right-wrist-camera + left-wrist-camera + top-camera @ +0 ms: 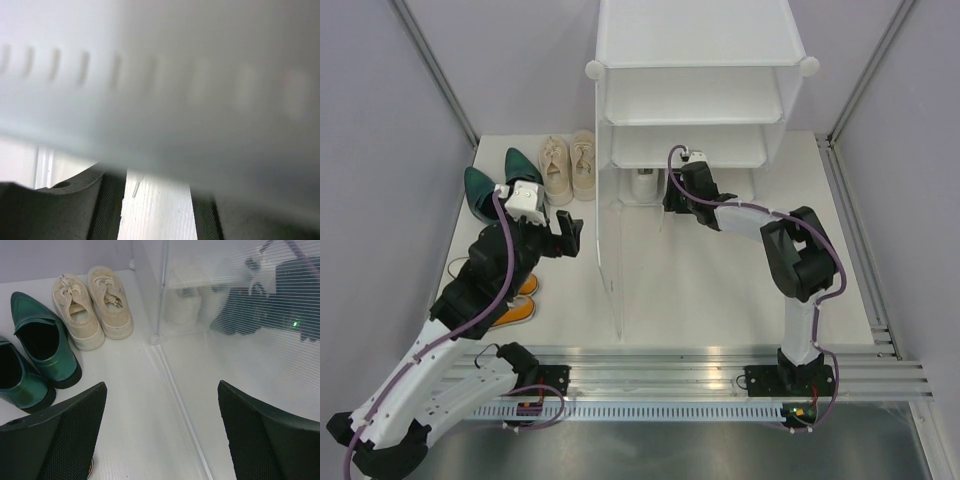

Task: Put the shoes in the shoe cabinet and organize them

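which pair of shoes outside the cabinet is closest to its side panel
The cream lace-up sneakers: they stand just beside the cabinet wall; the green heels are further left, the orange sneakers further off.

We see our left arm (470, 295) and right arm (798, 262) with white links nearest the aluminium rail (660, 368), black joints beyond it, a purple cable (506, 245) along each, and black, mesh-textured fingers (70, 440) on the left gripper (161, 390).
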### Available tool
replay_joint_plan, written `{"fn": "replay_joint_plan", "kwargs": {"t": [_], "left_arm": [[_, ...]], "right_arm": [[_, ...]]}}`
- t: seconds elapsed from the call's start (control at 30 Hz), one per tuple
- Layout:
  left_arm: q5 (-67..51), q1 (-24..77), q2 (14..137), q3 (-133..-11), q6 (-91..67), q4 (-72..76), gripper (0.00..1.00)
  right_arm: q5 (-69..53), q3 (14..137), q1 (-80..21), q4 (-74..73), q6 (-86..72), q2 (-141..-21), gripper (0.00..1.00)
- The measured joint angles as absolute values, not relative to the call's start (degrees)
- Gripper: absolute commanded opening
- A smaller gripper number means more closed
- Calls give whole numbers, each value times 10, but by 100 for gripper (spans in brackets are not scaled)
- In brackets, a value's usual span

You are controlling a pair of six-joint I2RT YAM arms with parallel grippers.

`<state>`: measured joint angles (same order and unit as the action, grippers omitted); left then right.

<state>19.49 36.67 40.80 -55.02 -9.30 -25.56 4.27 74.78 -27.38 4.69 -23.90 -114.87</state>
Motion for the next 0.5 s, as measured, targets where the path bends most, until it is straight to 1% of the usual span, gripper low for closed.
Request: {"fn": "replay_joint_plan", "kwargs": {"t": [0.13, 0.27, 0.5], "left_arm": [[205, 363, 414, -549, -93, -256, 94], [221, 357, 421, -549, -93, -256, 94], [270, 347, 437, -549, -100, -258, 98]], "right_arm": [[34, 709, -271, 55, -237, -1103, 60], [29, 651, -273, 61, -239, -1025, 61], [22, 506, -301, 76, -259, -859, 61]]}}
